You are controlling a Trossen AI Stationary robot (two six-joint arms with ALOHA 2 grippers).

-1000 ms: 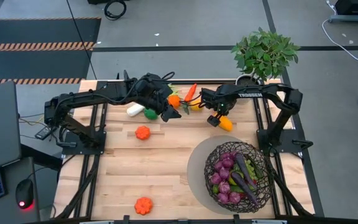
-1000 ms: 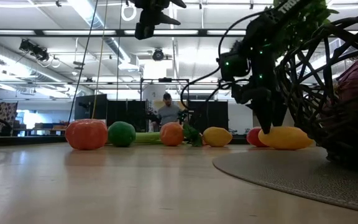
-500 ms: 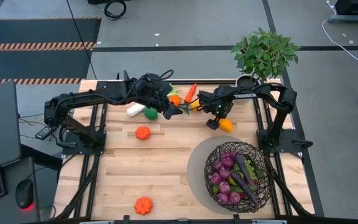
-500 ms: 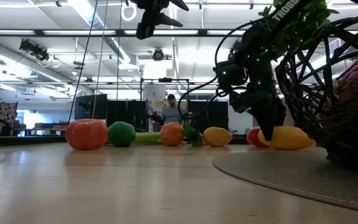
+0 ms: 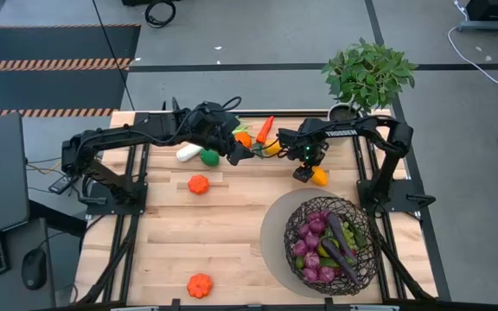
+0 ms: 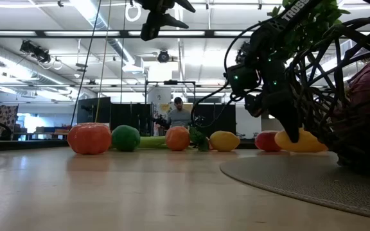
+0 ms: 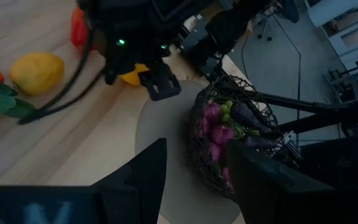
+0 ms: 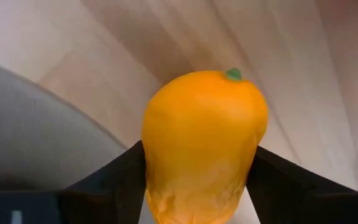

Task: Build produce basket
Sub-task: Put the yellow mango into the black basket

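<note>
2 pumpkins (image 5: 199,184), 1 basket (image 5: 333,244)

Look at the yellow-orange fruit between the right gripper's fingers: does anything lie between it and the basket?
Nothing visible does. The fruit sits in the right gripper just behind the grey mat, and only bare mat separates it from the basket.

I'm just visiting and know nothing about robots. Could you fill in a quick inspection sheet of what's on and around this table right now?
Surface: wooden table, grey round mat.
Job's things: basket holding purple and green produce; yellow-orange fruit, small pumpkins, lime lying loose.
Clutter: potted plant at the far edge.
Grippers: right gripper closed around the yellow-orange fruit; left gripper raised, empty, part open.
Cables: a loop on the floor.
Surroundings: a person far behind.
</note>
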